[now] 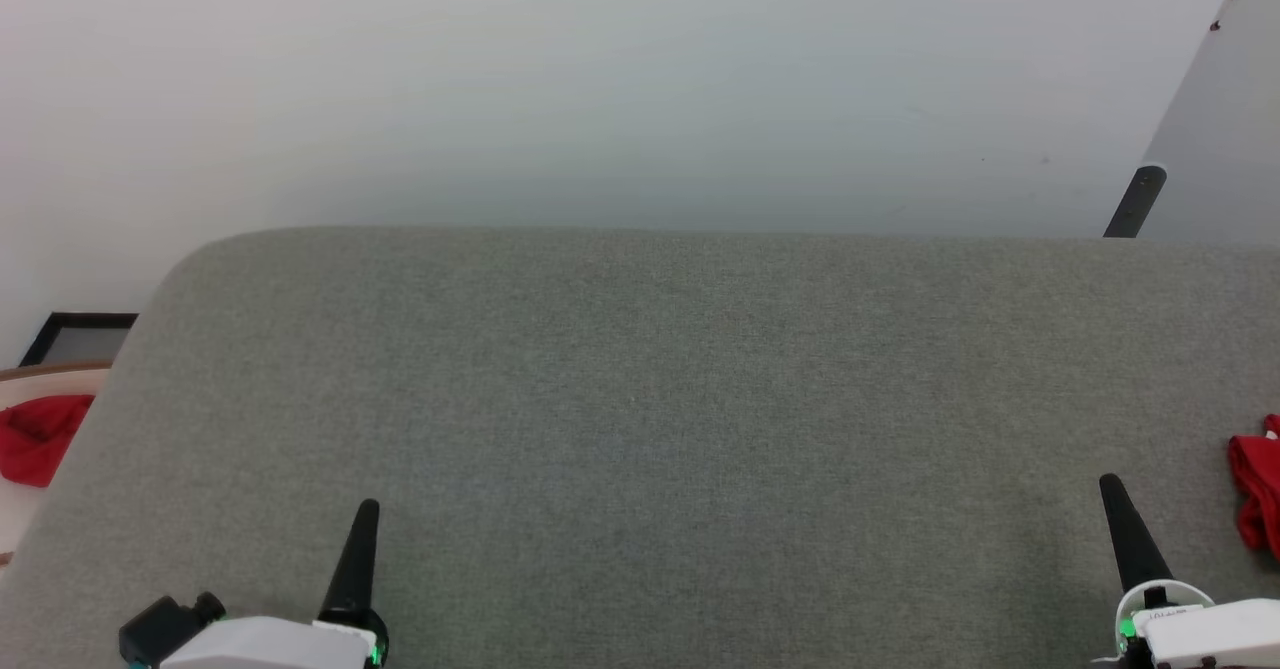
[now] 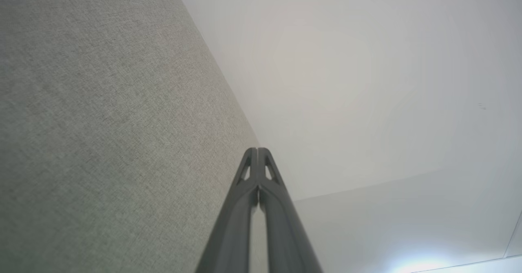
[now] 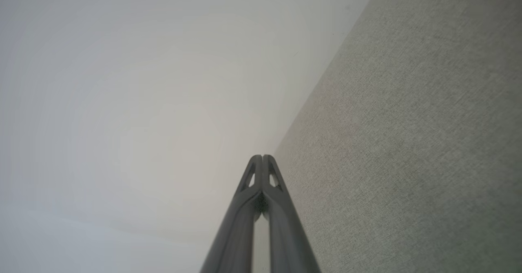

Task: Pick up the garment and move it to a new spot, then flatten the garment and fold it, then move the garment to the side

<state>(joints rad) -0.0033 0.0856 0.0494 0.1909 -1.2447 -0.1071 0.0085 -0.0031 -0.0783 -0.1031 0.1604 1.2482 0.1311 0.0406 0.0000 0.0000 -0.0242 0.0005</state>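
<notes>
The left gripper [image 2: 257,152] holds its two dark fingers [image 2: 234,224] pressed together at the tips, gripping nothing, with only a thin slit showing lower down. They point out over the grey woven surface [image 2: 102,122], whose straight edge runs close by the tips. Farther off lies a pale background [image 2: 367,81], plain but for a faint seam and a bright glare patch [image 2: 416,263].

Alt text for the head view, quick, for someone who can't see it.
The red garment lies crumpled at the far right edge of a grey fabric surface; the left gripper and right gripper are shut, low in view.
</notes>
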